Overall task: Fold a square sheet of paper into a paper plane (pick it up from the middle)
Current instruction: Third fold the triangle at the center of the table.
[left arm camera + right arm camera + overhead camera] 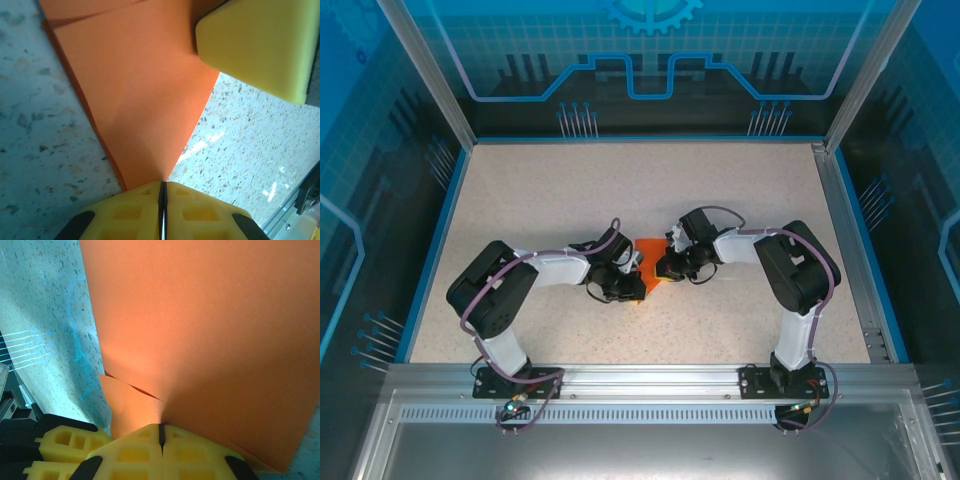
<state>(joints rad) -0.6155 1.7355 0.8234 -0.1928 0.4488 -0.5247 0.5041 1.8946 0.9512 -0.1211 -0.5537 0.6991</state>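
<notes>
The square sheet of paper (650, 249) lies mid-worktop (620, 190) in the overhead view. It is a small orange patch between my two tools, with the left tool (632, 284) at its near-left side and the right tool (668, 268) at its right. They cover most of it.

From the left wrist, the paper (145, 100) narrows to a point that runs into the seam of the left tool (162, 192), whose moulded yellow fingers are pressed together on it. A second layer's edge shows along the left, so the sheet is folded. It looks matt and smooth against the speckled, slightly glossy worktop (240, 145). The right tool's pad (255, 45) sits at the right edge.

From the right wrist, the right tool (161, 434) is likewise closed on the paper's (210, 325) edge, where an overlapping flap shows. I judge the paper feather-light, limp and easily crumpled or torn. I'd hold it gently at creases and edges, supporting both sides.
</notes>
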